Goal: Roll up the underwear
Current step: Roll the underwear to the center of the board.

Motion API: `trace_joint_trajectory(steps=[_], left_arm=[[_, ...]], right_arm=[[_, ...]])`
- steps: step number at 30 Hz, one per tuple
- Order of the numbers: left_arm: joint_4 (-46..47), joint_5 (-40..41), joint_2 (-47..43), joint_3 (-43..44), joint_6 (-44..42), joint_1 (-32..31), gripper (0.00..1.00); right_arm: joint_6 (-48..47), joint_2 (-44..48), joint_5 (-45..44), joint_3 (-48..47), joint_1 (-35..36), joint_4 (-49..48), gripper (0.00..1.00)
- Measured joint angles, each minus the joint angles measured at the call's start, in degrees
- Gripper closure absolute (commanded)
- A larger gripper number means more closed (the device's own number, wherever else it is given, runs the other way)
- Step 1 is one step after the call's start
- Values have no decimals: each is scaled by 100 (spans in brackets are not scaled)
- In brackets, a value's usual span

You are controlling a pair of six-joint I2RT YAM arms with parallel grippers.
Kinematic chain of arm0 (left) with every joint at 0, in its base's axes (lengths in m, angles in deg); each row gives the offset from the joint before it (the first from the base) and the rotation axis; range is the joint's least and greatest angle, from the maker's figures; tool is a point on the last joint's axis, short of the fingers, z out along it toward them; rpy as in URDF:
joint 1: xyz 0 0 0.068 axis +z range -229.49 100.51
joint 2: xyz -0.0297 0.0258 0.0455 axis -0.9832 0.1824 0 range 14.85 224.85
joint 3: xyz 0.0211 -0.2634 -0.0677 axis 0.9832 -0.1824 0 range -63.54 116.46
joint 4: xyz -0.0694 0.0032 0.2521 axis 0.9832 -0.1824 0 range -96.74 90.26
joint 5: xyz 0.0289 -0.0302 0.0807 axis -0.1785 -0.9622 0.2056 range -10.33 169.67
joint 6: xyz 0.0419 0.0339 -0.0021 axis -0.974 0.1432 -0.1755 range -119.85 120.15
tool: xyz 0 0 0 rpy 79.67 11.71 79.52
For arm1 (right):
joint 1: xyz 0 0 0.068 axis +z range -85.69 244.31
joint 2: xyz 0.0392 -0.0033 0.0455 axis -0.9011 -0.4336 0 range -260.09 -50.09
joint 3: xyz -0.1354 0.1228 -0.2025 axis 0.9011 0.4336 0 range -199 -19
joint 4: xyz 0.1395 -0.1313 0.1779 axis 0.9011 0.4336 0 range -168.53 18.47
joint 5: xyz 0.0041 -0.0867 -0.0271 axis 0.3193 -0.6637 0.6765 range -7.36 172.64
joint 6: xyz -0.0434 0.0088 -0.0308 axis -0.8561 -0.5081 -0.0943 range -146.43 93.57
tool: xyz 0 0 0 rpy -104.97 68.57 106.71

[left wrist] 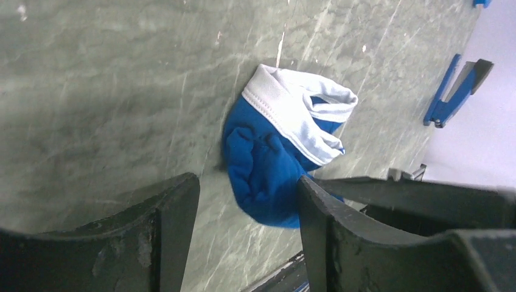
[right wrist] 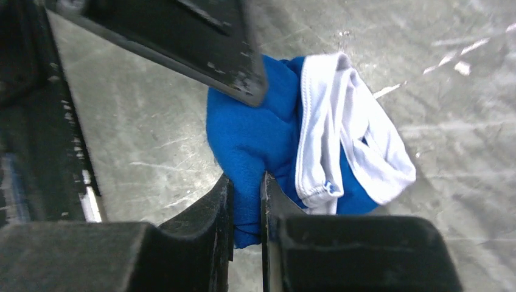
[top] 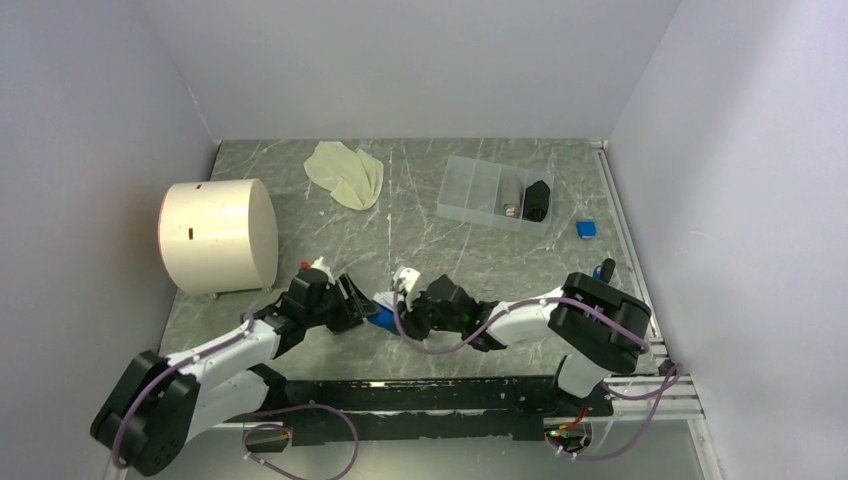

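- Blue underwear (right wrist: 255, 140): soft knit with a white waistband, bunched near the table's (top: 430, 240) near edge, at centre.
- Right gripper (right wrist: 246, 188): clamped on a fold of the blue cloth.
- Left gripper (left wrist: 246, 182): jaws apart, just beside the bundle.
- Cream underwear (top: 345, 172): crumpled, at the far edge, left of centre.
- Clear divided tray (top: 465, 190): towards the far right corner, with a black item (top: 537, 200) in the end compartment.
- White cylinder (top: 218, 235): smooth, at the left edge.
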Motion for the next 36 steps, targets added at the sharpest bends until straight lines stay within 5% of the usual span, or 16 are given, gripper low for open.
trace_joint_trajectory(steps=[5,12,25,36], left_arm=[[-13,37,-748,-413,116,9,33],[79,85,-1200,-645,173,9,31],[396,282,-282,-267,59,-256,38],[796,575,857,256,79,-531,46]], right_arm=[[1241,-223,1075,415,-603,-1003,93],[2481,-544,1491,415,-876,-1429,92],[3458,-951,1958,658,-1222,-2361,84],[3036,-643,2092,417,-1322,-1438,49]])
